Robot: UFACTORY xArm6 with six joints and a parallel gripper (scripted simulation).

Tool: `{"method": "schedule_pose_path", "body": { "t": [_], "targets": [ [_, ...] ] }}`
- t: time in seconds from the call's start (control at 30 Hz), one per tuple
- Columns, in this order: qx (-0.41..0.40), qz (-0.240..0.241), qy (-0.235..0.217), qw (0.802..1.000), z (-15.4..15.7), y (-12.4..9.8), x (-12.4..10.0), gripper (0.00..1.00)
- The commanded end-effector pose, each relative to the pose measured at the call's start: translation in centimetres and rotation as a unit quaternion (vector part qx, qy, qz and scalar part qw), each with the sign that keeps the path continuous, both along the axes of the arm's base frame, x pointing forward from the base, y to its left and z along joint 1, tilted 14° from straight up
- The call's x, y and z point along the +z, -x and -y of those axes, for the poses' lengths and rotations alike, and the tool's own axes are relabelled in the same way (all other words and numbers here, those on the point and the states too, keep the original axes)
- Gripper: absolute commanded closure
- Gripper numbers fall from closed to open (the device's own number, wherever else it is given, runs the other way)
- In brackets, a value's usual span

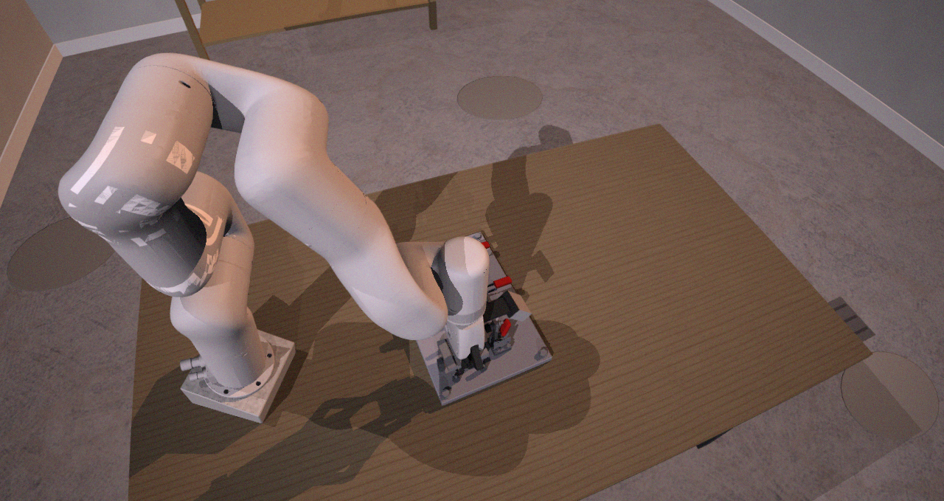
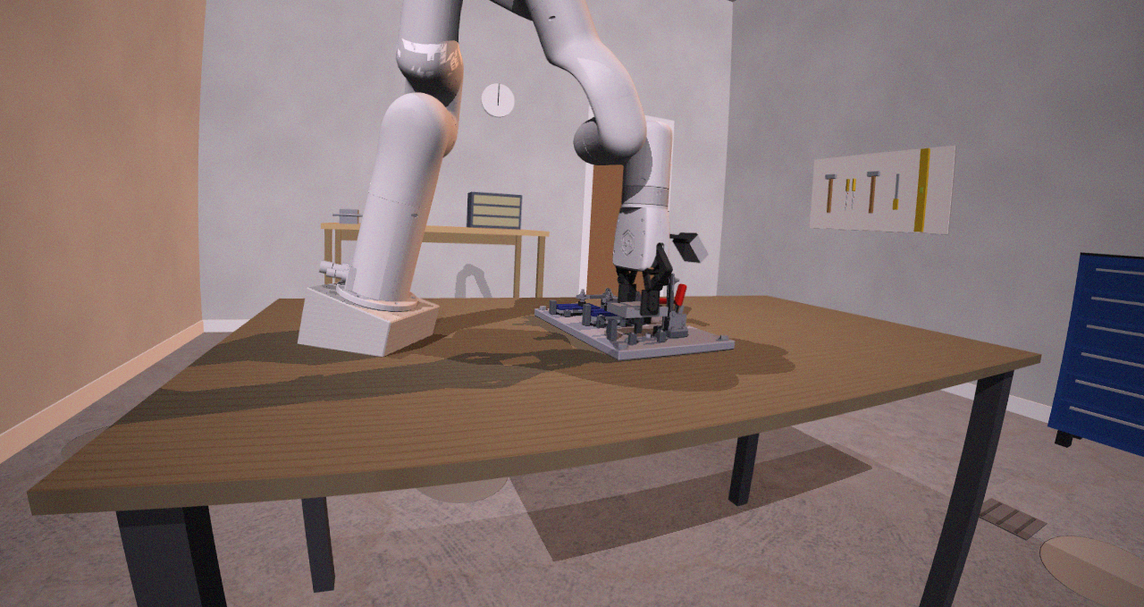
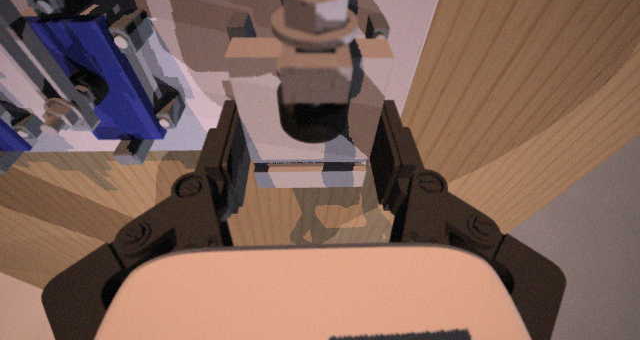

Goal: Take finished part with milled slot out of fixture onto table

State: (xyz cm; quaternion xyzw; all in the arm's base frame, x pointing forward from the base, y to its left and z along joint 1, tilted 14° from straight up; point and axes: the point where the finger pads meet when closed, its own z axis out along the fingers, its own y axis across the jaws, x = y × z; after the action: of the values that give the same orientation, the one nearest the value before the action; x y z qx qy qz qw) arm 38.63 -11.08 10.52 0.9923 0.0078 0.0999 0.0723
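The pale grey rectangular finished part with a dark milled slot (image 3: 305, 130) sits between the two dark gripper fingers, which press against its left and right edges. The black two-finger gripper (image 3: 306, 152) is partly closed and clamped on this part, its jaws standing at the part's width. In the wrist view the part appears raised over the near edge of the light grey fixture plate (image 3: 200, 130), with wooden table (image 3: 500, 80) visible beneath its near end; whether it has fully left its nest cannot be told. Directly beyond the part, a grey strap clamp with a hex nut and washer (image 3: 315, 15) stands on the fixture. To the left lies a blue rectangular blank coated with layout fluid (image 3: 100, 85), in its nest with a grey clamp bar across it. In the top view the white arm (image 1: 316, 194) reaches down over the fixture plate (image 1: 535, 356), where red-handled clamp levers (image 1: 503, 281) show beside the wrist. The fixture rests on the brown wooden table (image 2: 480, 411).
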Motion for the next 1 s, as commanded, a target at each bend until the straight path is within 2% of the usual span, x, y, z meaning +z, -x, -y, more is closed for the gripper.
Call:
{"method": "schedule_pose_path", "body": {
  "t": [0.0,0.5,0.97],
  "targets": [
    [0.000,0.002,0.000,1.000,0.0,-0.1,0.2,1.00],
    [0.000,0.002,0.000,1.000,0.0,0.1,0.6,1.00],
    [0.000,0.002,0.000,1.000,-0.4,1.2,2.9,1.00]
  ]
}}
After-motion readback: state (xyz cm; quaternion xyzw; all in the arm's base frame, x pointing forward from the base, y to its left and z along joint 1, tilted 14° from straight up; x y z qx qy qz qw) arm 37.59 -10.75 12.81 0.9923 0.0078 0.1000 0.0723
